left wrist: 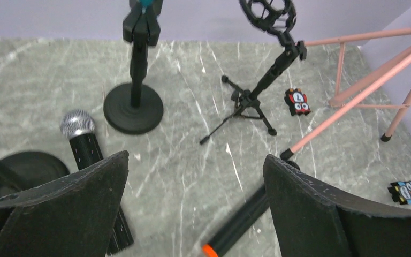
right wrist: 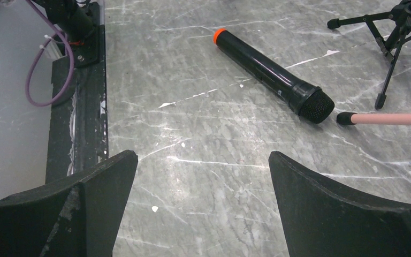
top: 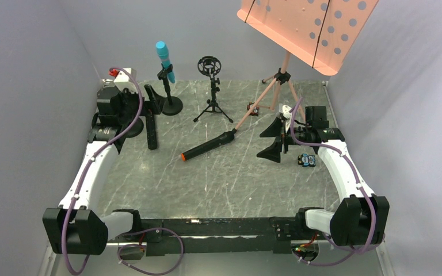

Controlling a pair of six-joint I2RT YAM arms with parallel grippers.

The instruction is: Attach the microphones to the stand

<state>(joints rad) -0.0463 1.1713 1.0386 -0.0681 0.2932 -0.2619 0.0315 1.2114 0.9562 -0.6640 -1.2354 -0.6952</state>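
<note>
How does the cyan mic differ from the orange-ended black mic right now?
The cyan mic stands nearly upright, clipped in the round-base stand; the orange-ended black mic lies flat on the table. The cyan one is bright all over; the other is black with an orange cap. Both are stick-shaped.

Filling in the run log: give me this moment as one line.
cyan mic: clipped on round-base stand | orange-end mic: lying on table | silver-head mic: lying on table | left gripper: open, empty | right gripper: open, empty
</note>
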